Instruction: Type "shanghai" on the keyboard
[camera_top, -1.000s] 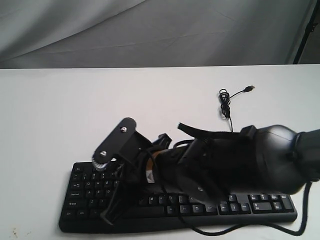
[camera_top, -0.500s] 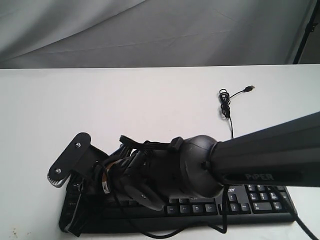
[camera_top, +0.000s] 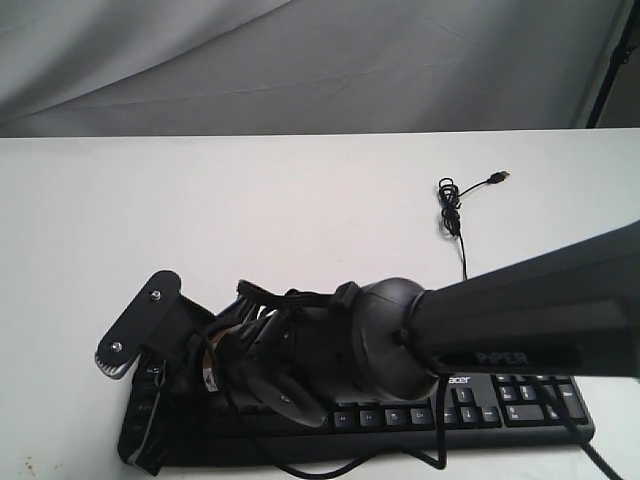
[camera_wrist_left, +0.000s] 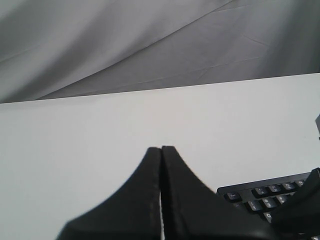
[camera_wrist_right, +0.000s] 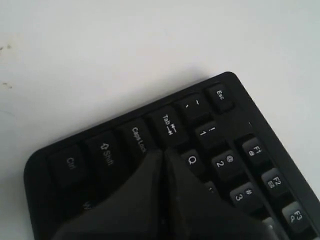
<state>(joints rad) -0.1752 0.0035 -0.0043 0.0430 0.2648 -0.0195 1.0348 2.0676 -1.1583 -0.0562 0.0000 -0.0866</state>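
Two closed end effectors showed. The right end effector had its jaws pressed together into one blunt tip. The left end effector, equally shut and empty, hung over bare bench off the keyboard's corner. The keyboard lay at 6 o'clock in the exterior view, its cable trailing toward 1 o'clock. The right tip sat at the keyboard's 9 o'clock end, just beside Caps Lock, Tab and Q; whether it touched a key I could not tell. By that position, A or S seemed the target. The press should drop straight, land on one keycap only, stay clear of Caps Lock, then lift. A second before, that arm stood nearer the keyboard's middle, and it had since swung toward 9 o'clock.
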